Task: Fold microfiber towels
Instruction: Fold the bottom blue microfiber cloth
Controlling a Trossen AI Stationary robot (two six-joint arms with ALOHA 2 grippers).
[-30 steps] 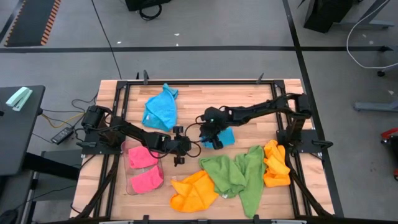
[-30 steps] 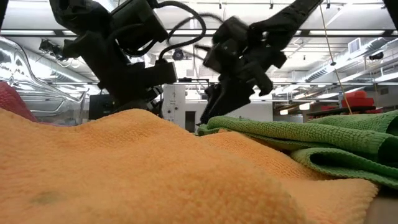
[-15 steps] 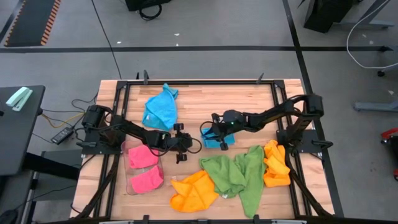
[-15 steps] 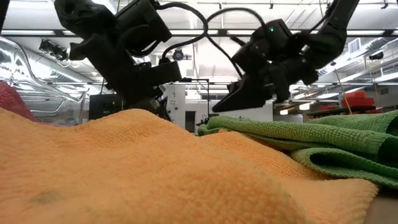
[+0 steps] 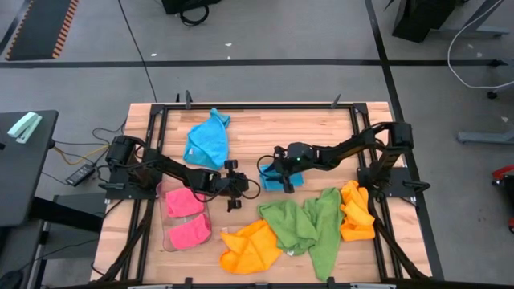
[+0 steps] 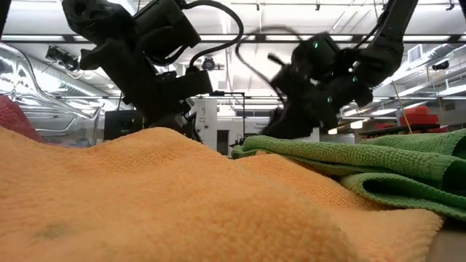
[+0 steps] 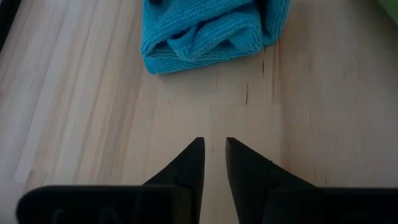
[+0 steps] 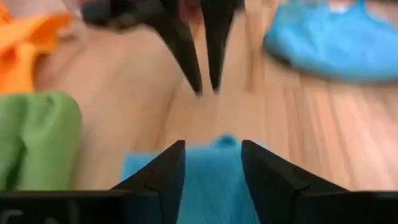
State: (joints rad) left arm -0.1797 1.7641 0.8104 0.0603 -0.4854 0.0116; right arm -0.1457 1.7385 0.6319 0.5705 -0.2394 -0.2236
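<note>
while the wooden slatted counter point(image 5: 321, 120) carries loose green point(image 5: 303, 226), orange point(image 5: 250, 247) and sky-blue point(image 5: 207, 141) microfiber towels, a small folded blue microfiber towel point(image 5: 277, 181) lies near its middle. the right hand point(image 5: 283, 178) hovers over that folded towel, fingers apart, gripping nothing. the left hand point(image 5: 232, 185) waits just beside it, fingers nearly together and empty.

The high view looks straight down from well above, taking in the whole counter point(image 5: 265, 128) and the floor around it. The low view sits at counter height, pressed close against an orange towel point(image 6: 145, 204) near the front edge, facing level across into the room. The left wrist view looks down at close range onto bare wood and a folded blue towel point(image 7: 205, 28). The right wrist view, also close, faces that same blue towel from the other side; both wrist views share it.
</note>
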